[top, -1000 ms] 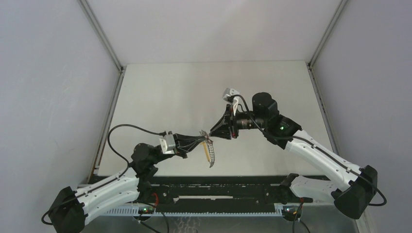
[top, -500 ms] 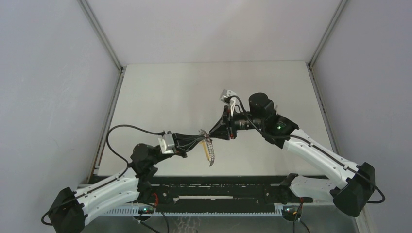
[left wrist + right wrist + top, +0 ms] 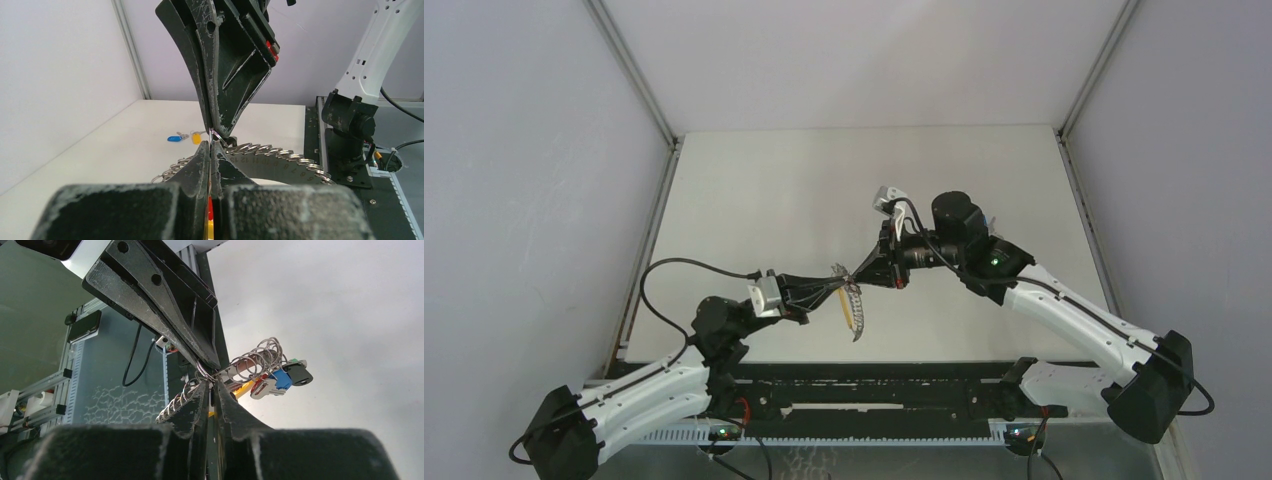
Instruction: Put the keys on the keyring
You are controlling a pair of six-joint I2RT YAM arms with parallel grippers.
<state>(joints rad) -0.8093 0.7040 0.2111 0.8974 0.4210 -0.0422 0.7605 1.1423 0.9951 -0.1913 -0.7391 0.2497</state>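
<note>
The keyring point(image 3: 856, 312) hangs in the air over the near part of the table point(image 3: 774, 180), close to its front edge. It is a curved row of wire loops with a yellow strip, drooping downward. The left jaws are closed on it partway along. The right jaws meet them tip to tip from the other side, pinched onto a small wire loop there. Blue, black and red pieces dangle from the loops. Two keys point(image 3: 185, 137), one blue-headed and one yellow-headed, lie side by side on the table beyond the jaws, apart from both arms. Both side walls stand well away, and the table stretches wide behind toward the back wall.
</note>
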